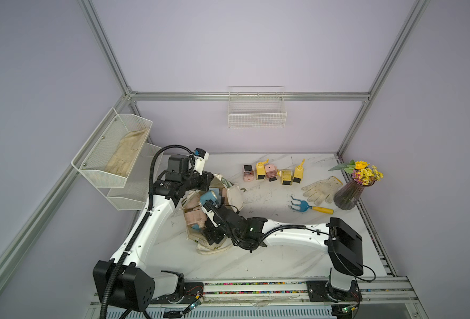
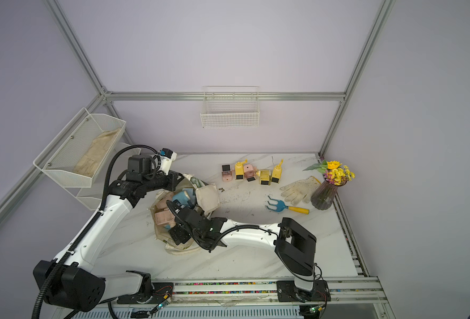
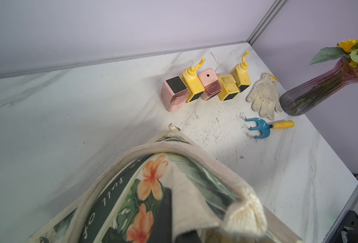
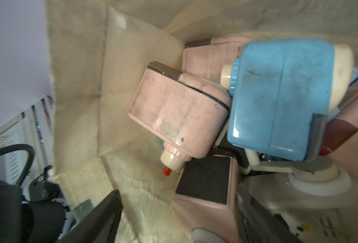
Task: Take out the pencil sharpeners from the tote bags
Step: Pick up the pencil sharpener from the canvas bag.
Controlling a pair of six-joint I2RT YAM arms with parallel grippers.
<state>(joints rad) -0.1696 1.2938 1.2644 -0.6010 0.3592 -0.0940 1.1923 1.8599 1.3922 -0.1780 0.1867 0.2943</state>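
Five pencil sharpeners (image 1: 273, 173) line the marble table's (image 1: 269, 259) far edge.

Tote bag (image 1: 235, 197): cream canvas, green leafy print with orange flowers, lying open at frame centre-left in both top views. Inside: blue sharpener (image 4: 279, 98) tilted atop pink sharpeners (image 4: 178, 111). Outside: five sharpeners in a row (image 1: 272, 174), upper centre-right of the frame, two pink, three yellow, touching side by side.
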